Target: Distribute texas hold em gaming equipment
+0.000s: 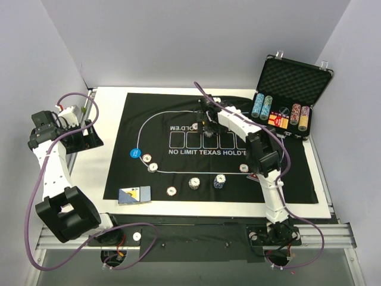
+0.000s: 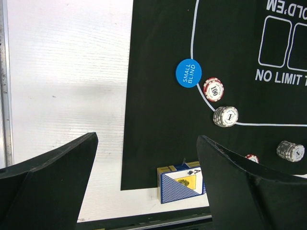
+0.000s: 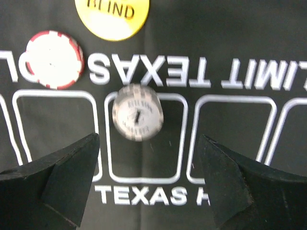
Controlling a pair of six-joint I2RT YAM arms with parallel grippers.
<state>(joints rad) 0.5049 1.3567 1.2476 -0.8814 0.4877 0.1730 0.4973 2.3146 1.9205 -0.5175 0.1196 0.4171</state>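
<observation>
My right gripper (image 1: 205,124) hangs open and empty over the middle of the black mat (image 1: 178,113). In the right wrist view (image 3: 148,184) a small stack of grey-white chips (image 3: 137,118) lies in a printed card box just beyond the fingertips, with a red-edged chip (image 3: 54,59) and a yellow "BLIND" disc (image 3: 112,17) farther off. My left gripper (image 1: 89,136) is open and empty at the table's left. In its wrist view (image 2: 146,189) I see the blue-backed card deck (image 2: 184,187), the blue "SMALL BLIND" disc (image 2: 188,73) and chips (image 2: 213,89) (image 2: 225,116).
Several more chips (image 1: 194,183) lie along the mat's near arc, with the deck (image 1: 134,195) at its near-left corner. An open black case (image 1: 294,74) with tall chip columns (image 1: 262,106) stands at the back right. Bare white table (image 1: 107,119) lies left of the mat.
</observation>
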